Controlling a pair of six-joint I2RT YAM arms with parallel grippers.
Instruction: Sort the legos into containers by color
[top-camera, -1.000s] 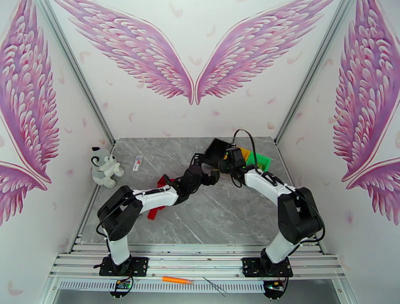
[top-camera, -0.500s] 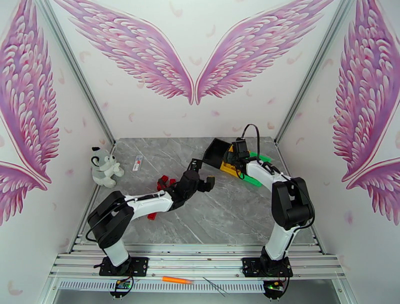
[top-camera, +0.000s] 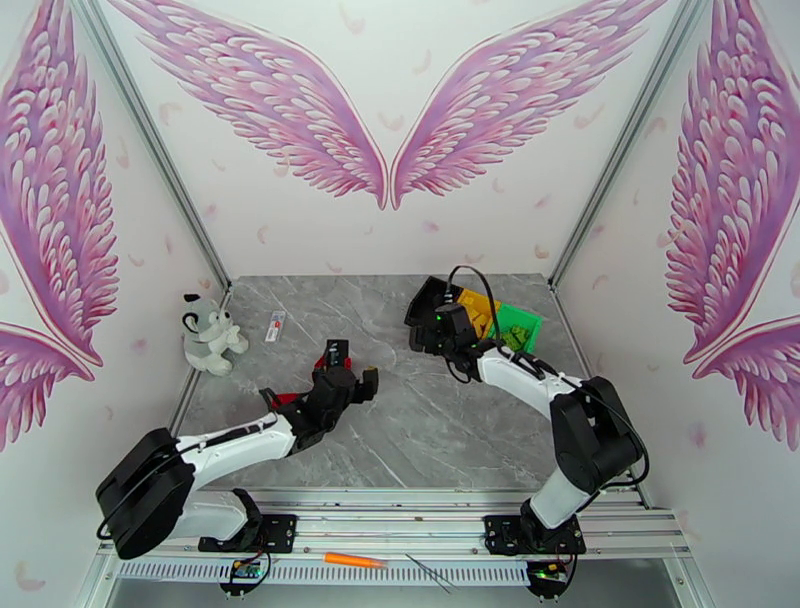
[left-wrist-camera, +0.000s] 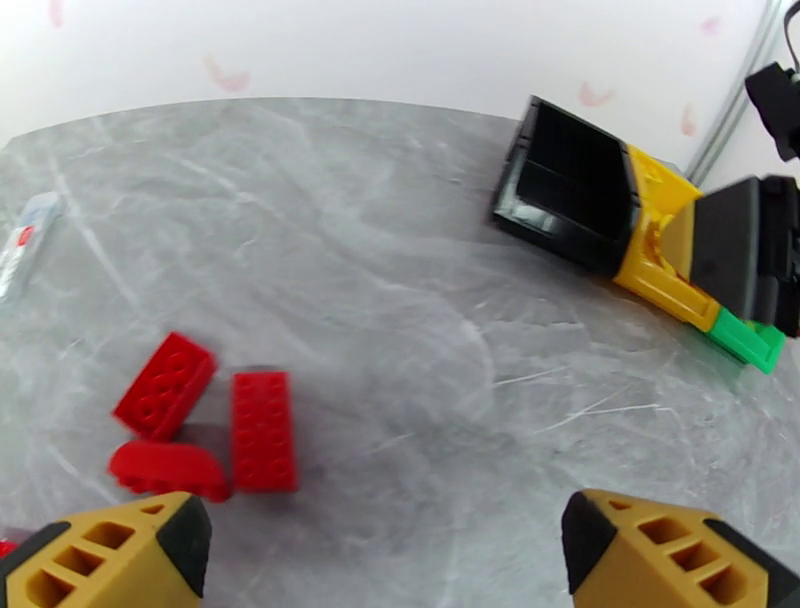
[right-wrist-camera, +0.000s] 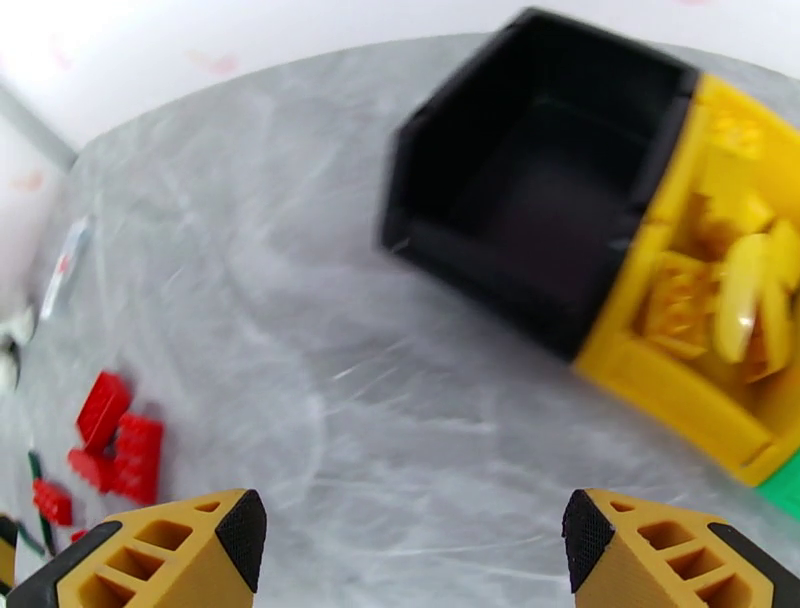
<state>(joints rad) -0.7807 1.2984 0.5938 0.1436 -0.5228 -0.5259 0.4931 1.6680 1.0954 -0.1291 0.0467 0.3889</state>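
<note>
Three red legos lie close together on the grey table just ahead of my left gripper, which is open and holds nothing. From above, red legos show beside the left gripper. The containers stand in a row at the back right: black bin, yellow bin, green bin. My right gripper hovers at the black bin's near side, open and holding nothing. In the right wrist view, the right gripper faces the black bin and the yellow bin, which holds yellow legos.
A grey-white plush dog sits at the left edge with a small white-and-orange tube beside it. Bare marble lies between the red legos and the bins. An orange tool rests on the front rail.
The right gripper swung left from over the yellow and green bins to the black bin's front and opened. The left arm pulled back toward the near left, toward the red legos.
</note>
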